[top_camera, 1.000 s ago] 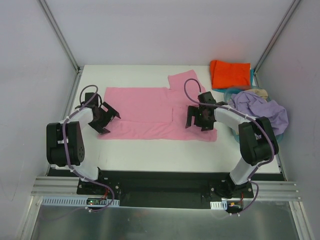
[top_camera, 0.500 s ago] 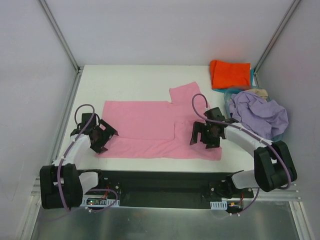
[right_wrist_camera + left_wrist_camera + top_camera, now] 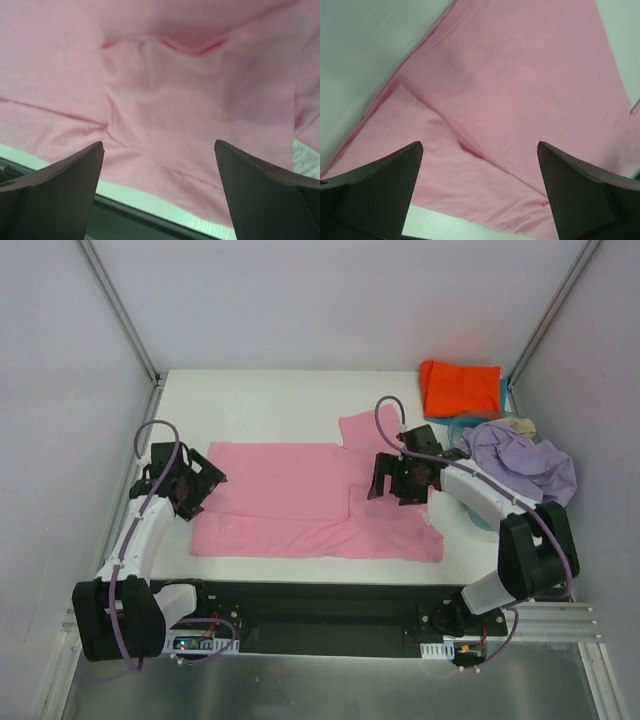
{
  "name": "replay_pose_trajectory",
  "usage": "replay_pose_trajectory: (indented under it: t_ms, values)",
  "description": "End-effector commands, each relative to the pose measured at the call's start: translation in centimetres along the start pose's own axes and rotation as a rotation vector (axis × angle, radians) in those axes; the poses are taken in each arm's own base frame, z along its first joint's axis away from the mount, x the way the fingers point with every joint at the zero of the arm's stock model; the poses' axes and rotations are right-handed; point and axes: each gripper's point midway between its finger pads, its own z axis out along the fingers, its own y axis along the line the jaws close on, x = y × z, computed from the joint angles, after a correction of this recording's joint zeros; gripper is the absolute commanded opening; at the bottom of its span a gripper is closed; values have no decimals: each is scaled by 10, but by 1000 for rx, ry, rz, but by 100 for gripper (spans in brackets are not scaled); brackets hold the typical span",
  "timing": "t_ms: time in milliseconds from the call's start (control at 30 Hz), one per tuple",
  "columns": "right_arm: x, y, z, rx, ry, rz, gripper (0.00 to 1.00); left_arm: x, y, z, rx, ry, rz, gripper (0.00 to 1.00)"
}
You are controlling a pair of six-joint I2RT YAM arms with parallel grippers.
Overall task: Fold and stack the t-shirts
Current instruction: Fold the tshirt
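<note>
The pink t-shirt (image 3: 300,500) lies flat on the white table, its near strip folded over; it fills the left wrist view (image 3: 520,90) and the right wrist view (image 3: 170,110). My left gripper (image 3: 205,483) is open and empty over the shirt's left edge. My right gripper (image 3: 398,480) is open and empty above the shirt's right part, near the sleeve. A folded orange-red shirt (image 3: 458,388) lies at the back right on a teal one (image 3: 501,390). The lavender shirt (image 3: 525,465) and a beige one (image 3: 512,424) are heaped in the basket.
The light blue basket (image 3: 466,427) stands at the table's right edge, close behind my right arm. The table's near edge (image 3: 150,200) and the black base rail lie just below the shirt's hem. Grey walls enclose the table.
Both grippers rose and now stand open over the shirt. The shirt's near strip lies folded and has shifted slightly toward the front edge.
</note>
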Motion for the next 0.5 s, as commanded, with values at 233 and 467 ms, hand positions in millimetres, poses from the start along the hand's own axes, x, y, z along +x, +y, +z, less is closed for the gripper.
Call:
replay_pose_trajectory:
  t_ms: [233,467]
  values:
    - [-99,6,46,57,-101,-128,97,-41,-25,13,-55,-41,59,99]
    - [-161,7,46,96,-217,-217,97,-67,-39,33,-97,-45,82,99]
